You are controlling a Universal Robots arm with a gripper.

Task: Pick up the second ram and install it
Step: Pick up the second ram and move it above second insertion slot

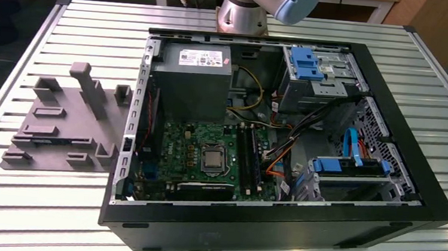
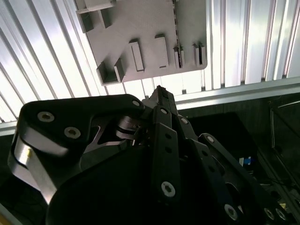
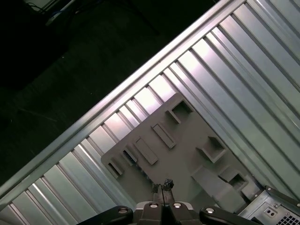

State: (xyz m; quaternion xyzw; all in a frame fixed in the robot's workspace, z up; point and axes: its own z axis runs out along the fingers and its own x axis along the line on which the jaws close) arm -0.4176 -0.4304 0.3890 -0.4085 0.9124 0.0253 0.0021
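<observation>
- One gripper (image 3: 164,185), fingertips pressed together with nothing between them, so it is empty.
- It hangs high over the grey holder block (image 3: 187,136), well apart from it. I read that as a look-down approach pose, not a grasp.
- The second ram (image 2: 174,23) is probably the thin dark ragged strip standing on edge in the holder block. It is too thin to be sure. On edge, its top stays free for a pinch.
- The holder block lies on the slatted table (image 1: 42,207), just beside the open PC case (image 1: 280,226) on the exterior view's left, which keeps the carry short.
- The motherboard (image 1: 182,140) lies flat in the case with its long black slots (image 1: 247,154) facing up, reachable from above. I cannot tell whether they are filled.
</observation>
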